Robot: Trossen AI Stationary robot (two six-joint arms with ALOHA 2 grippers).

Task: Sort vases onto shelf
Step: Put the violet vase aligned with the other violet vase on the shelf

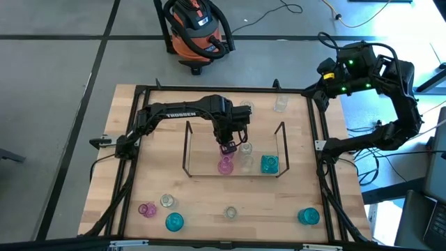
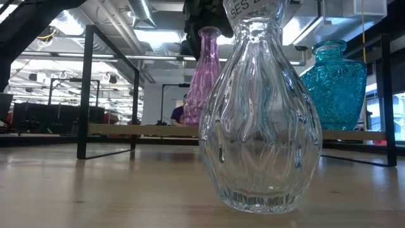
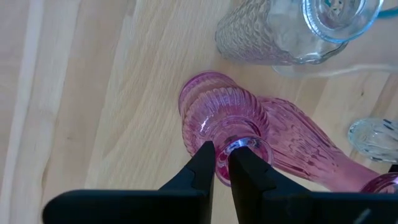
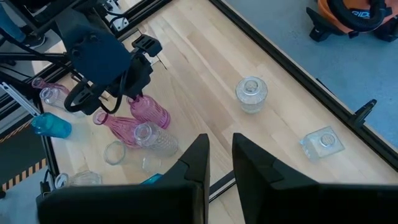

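Observation:
The shelf (image 1: 186,148) is a thin dark wire rack at the table's middle. On it stand a pink vase (image 1: 224,166), a clear vase (image 1: 247,157) and a teal vase (image 1: 269,164). My left gripper (image 1: 228,142) hangs over the shelf, shut on a second pink vase (image 3: 214,109) beside the first. In the low view a pink vase (image 2: 204,79) stands upright under the dark gripper, half hidden by a clear vase (image 2: 259,120). My right gripper (image 4: 219,163) waits high over the far right corner with a narrow gap and nothing between its fingers. My left gripper pinches the rim of the pink vase's mouth (image 3: 250,145) between its two fingers, which come from above and point steeply down. One finger (image 3: 204,163) lies outside the neck, the other (image 3: 247,169) covers the mouth. Whether the vase's foot rests on the shelf I cannot tell.
Loose vases stand along the near edge: pink (image 1: 146,209), clear (image 1: 166,201), teal (image 1: 174,222), clear (image 1: 231,212), teal (image 1: 308,216). Two clear ones (image 1: 245,108) (image 1: 280,104) stand at the far side. A black frame (image 1: 209,89) edges the table.

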